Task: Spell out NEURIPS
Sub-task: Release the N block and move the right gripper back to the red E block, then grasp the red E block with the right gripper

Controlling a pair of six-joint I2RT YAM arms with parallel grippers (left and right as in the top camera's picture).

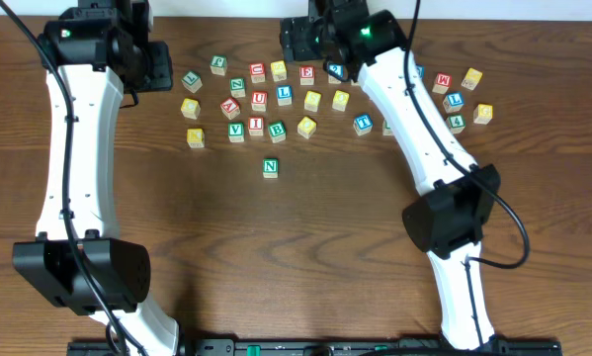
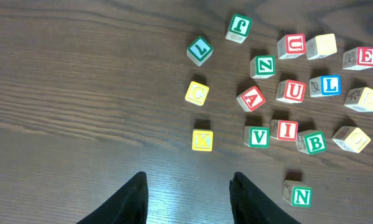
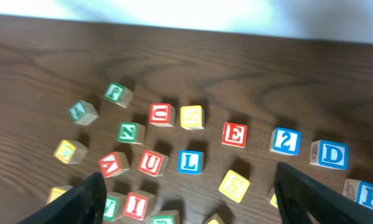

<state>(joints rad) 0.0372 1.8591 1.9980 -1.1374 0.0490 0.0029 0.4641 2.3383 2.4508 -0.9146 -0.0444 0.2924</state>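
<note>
Lettered wooden cubes lie scattered at the back of the table. A green N (image 1: 270, 167) stands alone in front of them, and in the left wrist view this N (image 2: 297, 195) is right of my fingers. Among the scattered cubes are a red E (image 3: 234, 134), a red U (image 3: 151, 163), a red I (image 3: 135, 205), a yellow S (image 3: 235, 185) and a blue P (image 3: 367, 193). My right gripper (image 3: 191, 173) hangs open above these cubes, holding nothing. My left gripper (image 2: 187, 186) is open over bare wood at the back left (image 1: 162, 64).
Other cubes sit in the same cluster: blue L (image 3: 190, 162), blue 2 (image 3: 285, 142), blue D (image 3: 330, 155), red A (image 2: 251, 98), green V (image 2: 258, 137), green B (image 2: 313, 142), yellow K (image 2: 202, 140). More cubes (image 1: 458, 97) lie right of the right arm.
</note>
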